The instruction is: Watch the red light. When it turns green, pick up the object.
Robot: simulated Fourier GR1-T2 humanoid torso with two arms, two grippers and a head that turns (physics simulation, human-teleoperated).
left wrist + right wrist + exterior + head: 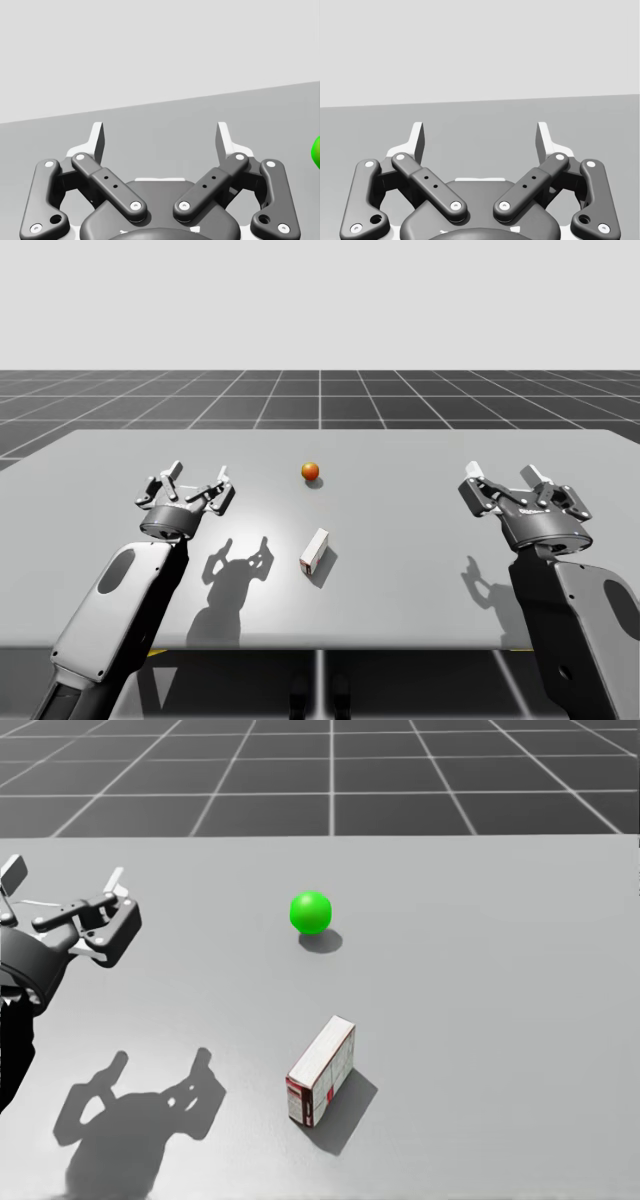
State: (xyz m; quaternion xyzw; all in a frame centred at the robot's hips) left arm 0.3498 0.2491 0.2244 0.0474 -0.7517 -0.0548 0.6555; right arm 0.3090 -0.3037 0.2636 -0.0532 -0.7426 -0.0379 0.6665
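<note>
Box (315,551), small and white with a red end, stands on its narrow long side on the grey desk (420,610), roughly midway between our two arms, its long side running diagonally. Beyond it, well apart and toward the far edge, sits the round light (311,911). From our head it reads bright green, and a green sliver of it also stands off to the side of our left tool in the left wrist view. From the high camera the same ball looks orange-red. We cannot settle which colour holds.

Our left tool (197,476) hovers above the left part of the desk, apart from the box and touching neither it nor the light. Its fingers are spread wide with nothing between them. Our right tool (505,482) hangs over the right part of the desk, well apart from both box and light, its fingers likewise spread and holding nothing. Each wrist view looks along the spread fingers onto grey desk surface. Both tools cast dark shadows (235,570) on the desk beneath them.
</note>
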